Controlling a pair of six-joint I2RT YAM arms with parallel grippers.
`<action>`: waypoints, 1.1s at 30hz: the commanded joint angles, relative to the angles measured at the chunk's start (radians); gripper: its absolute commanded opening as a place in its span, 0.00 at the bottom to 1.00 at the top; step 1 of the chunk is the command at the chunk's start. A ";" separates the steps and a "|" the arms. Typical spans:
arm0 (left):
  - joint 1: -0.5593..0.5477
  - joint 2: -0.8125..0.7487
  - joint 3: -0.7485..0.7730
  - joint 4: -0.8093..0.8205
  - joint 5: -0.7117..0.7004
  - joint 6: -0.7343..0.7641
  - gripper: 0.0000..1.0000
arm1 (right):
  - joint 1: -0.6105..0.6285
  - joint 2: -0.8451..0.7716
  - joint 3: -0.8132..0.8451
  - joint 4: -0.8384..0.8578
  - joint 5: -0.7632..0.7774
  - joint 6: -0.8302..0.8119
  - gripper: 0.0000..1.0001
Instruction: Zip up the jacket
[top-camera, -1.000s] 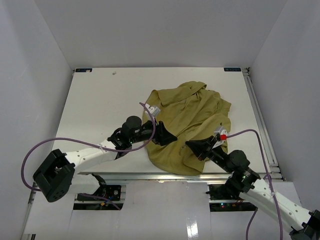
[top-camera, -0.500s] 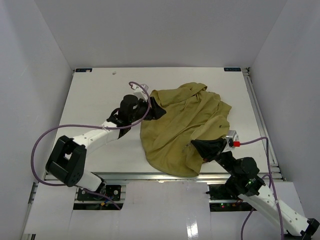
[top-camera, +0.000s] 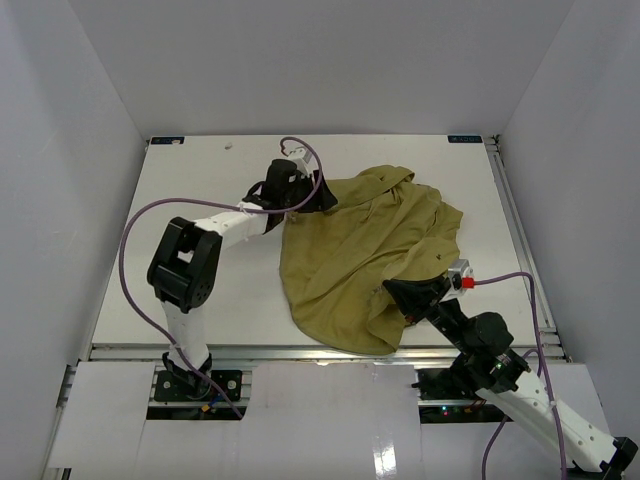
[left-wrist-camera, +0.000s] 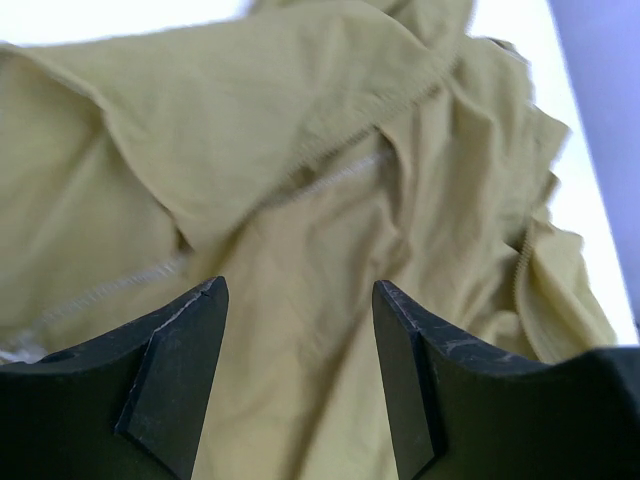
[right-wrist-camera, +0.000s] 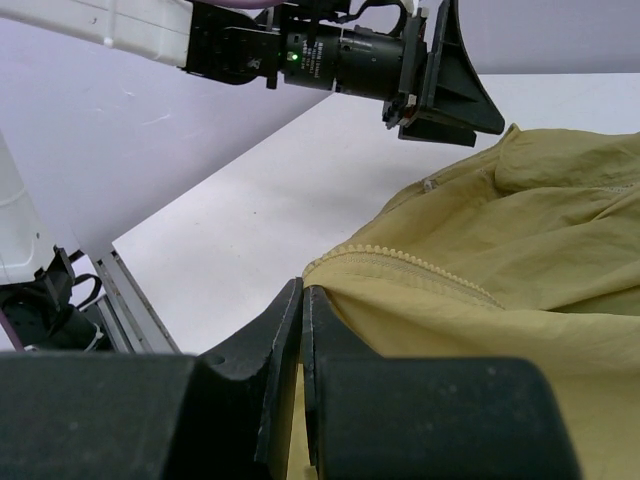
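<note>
The olive-yellow jacket (top-camera: 360, 250) lies crumpled on the right half of the white table (top-camera: 190, 190). My left gripper (top-camera: 318, 192) is open at the jacket's far left edge, its jaws wide apart just above the fabric (left-wrist-camera: 300, 150) with nothing between them (left-wrist-camera: 298, 290). My right gripper (top-camera: 395, 292) is at the jacket's near edge and shut on a fold of it (right-wrist-camera: 302, 290). A row of zipper teeth (right-wrist-camera: 420, 262) runs off from its fingertips along the jacket's edge (right-wrist-camera: 540, 280). The left gripper also shows in the right wrist view (right-wrist-camera: 440, 80).
White walls enclose the table on the left, back and right. A metal rail (top-camera: 518, 240) runs along the table's right edge. A purple cable loops from the left arm over the table's near left side (top-camera: 130, 250).
</note>
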 joint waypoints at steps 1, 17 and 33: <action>0.051 0.087 0.154 -0.089 -0.031 0.066 0.69 | -0.001 -0.094 0.046 0.000 0.008 0.001 0.08; 0.117 0.331 0.360 -0.037 0.166 0.020 0.45 | 0.000 -0.112 0.062 -0.039 0.023 -0.005 0.08; 0.156 0.226 0.329 -0.005 0.265 -0.127 0.00 | 0.000 -0.102 0.071 -0.054 0.045 -0.004 0.08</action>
